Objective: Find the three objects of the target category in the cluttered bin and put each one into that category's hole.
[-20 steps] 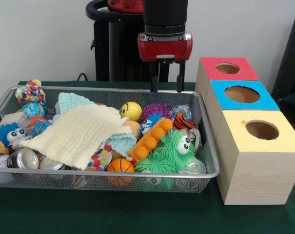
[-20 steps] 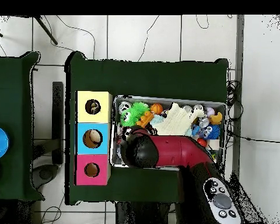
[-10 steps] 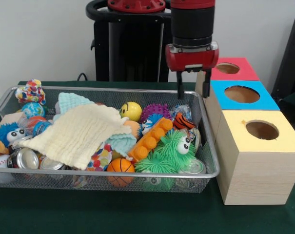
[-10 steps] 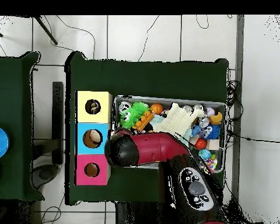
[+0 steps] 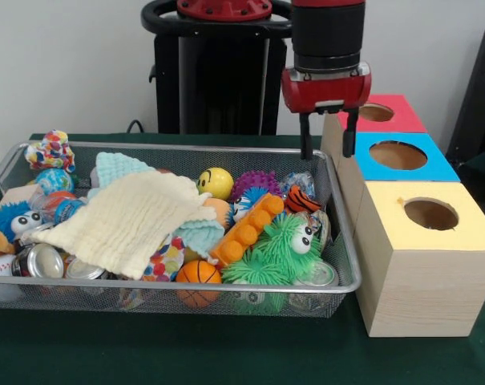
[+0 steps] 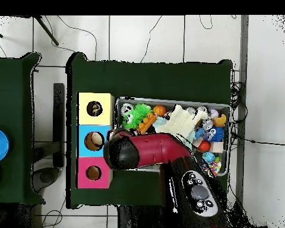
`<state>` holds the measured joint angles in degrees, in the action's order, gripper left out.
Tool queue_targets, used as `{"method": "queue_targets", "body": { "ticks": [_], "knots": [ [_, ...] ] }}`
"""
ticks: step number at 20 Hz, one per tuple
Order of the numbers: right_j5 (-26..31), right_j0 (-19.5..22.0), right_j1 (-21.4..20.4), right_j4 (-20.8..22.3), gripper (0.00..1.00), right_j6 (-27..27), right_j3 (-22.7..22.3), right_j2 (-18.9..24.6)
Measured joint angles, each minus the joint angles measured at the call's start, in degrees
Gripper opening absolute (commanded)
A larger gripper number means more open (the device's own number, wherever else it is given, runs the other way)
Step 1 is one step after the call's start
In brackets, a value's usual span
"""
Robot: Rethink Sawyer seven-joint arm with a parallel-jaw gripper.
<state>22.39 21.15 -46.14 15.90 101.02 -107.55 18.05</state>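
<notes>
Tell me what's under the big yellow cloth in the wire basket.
The yellow cloth drapes over the basket's middle. Poking out at its edges are a teal cloth, silver cans and a patterned ball. Whatever lies beneath its centre is covered.

The bin (image 5: 350, 285) holds the toys; the cloth (image 5: 126, 220) lies over its left part. The three boxes (image 5: 422, 265) stand in a row just right of the bin.
</notes>
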Motion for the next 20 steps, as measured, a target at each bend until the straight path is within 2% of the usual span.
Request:
{"method": "queue_targets", "body": {
  "ticks": [13, 20],
  "knots": [
    [0.0, 5.8, -1.0, 0.0, 1.0, 0.0, 0.0, 2.9],
    [0.0, 8.7, 2.7, 0.0, 1.0, 0.0, 1.4, 4.9]
  ]
}}
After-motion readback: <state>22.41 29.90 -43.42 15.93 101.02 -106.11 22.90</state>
